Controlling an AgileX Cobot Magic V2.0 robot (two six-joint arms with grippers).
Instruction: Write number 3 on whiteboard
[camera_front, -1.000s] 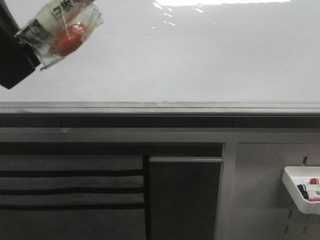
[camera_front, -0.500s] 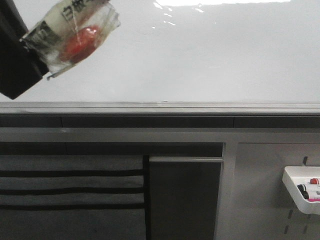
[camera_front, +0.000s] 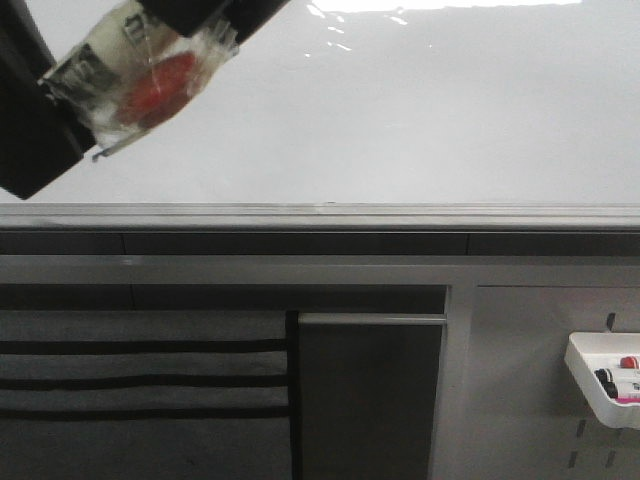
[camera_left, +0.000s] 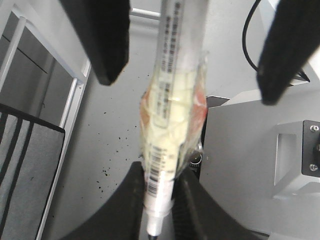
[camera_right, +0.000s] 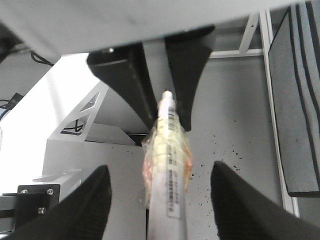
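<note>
Both end effectors are matte black. In the left wrist view the left end effector shows as two curved black fingers at six o'clock. The other arm's pair — broad, blunt-tipped black slabs — hangs in from eleven and one o'clock.

In the right wrist view the right end effector has two rounded black fingers at seven and five o'clock.

The front view shows only dark black arm parts — a blocky piece at ten o'clock, another toward eleven.
</note>
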